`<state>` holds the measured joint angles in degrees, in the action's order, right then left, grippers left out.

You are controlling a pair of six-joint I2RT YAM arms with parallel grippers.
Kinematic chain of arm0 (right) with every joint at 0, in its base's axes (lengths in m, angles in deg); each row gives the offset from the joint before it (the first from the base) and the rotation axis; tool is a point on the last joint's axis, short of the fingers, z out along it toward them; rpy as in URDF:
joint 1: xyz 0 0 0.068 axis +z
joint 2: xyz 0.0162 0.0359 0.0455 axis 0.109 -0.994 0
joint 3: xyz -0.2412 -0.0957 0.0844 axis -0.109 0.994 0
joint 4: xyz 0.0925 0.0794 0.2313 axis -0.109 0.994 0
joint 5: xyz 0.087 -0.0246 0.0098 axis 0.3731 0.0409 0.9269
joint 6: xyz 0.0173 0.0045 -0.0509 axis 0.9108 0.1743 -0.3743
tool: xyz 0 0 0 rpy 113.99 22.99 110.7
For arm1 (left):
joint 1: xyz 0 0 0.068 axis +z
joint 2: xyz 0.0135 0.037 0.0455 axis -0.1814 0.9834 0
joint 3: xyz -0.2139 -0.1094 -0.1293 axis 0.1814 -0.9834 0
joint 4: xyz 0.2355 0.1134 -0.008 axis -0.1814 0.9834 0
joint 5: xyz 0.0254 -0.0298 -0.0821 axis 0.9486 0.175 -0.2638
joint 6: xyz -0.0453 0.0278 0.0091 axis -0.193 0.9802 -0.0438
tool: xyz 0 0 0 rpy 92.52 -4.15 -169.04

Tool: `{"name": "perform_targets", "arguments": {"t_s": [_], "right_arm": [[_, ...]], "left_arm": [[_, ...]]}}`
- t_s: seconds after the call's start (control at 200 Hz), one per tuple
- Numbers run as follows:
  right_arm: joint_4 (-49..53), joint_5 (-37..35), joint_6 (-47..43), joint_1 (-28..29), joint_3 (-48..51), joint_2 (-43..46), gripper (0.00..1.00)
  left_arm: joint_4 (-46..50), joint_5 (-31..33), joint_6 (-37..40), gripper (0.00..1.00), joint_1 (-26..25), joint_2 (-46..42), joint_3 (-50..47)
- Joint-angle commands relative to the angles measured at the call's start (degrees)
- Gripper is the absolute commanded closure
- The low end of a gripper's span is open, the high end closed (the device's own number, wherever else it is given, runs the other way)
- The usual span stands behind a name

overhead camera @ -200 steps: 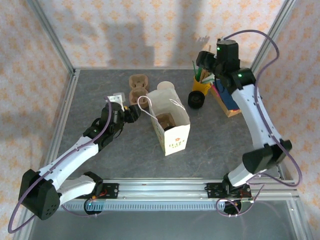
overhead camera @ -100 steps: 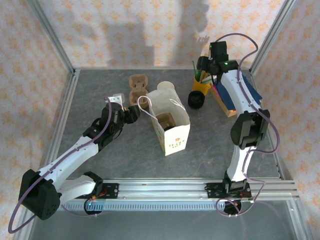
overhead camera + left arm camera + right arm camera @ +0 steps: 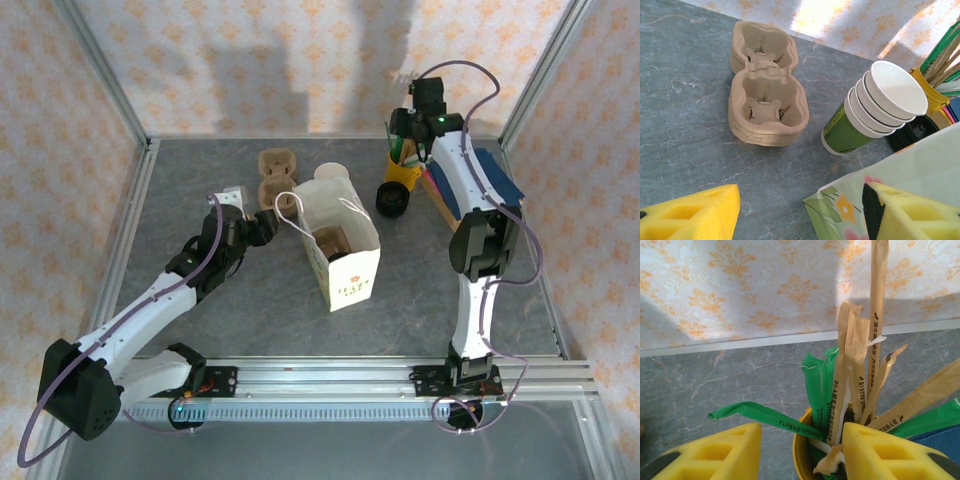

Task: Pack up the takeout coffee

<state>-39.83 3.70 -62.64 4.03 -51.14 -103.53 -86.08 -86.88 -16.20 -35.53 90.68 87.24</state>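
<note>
Left gripper (image 3: 801, 200) gapes empty beside the bag (image 3: 920, 165); right gripper (image 3: 801, 432), jaws parted, straddles straws (image 3: 817, 385) unclamped. The takeout coffee — probably light, crushable — wants a gentle hold below its lid.

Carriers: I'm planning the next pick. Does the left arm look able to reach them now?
Likely yes: the left gripper is open, facing the carriers, with bare table between; the bag sits off to its right.

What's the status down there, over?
Left claw open by paper bag. Right claw open around straws in yellow cup. Something brown inside bag; coffee unclear.
</note>
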Motion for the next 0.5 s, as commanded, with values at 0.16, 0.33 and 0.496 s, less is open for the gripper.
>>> {"name": "perform_targets", "arguments": {"t_s": [0.16, 0.33, 0.496], "right_arm": [[0.6, -2.0, -1.9, -0.5, -1.9, -1.5, 0.66], [0.5, -3.0, -3.1, -0.4, -1.8, -1.1, 0.83], [0.5, -4.9, -4.6, -0.4, -2.1, 0.1, 0.94]], "left_arm": [[-0.6, 0.2, 0.6, 0.32, 0.6, 0.8, 0.2], [-0.7, 0.4, 1.0, 0.32, 0.6, 1.0, 0.1], [-1.1, 0.3, 0.8, 0.31, 0.6, 0.5, -0.4]]}}
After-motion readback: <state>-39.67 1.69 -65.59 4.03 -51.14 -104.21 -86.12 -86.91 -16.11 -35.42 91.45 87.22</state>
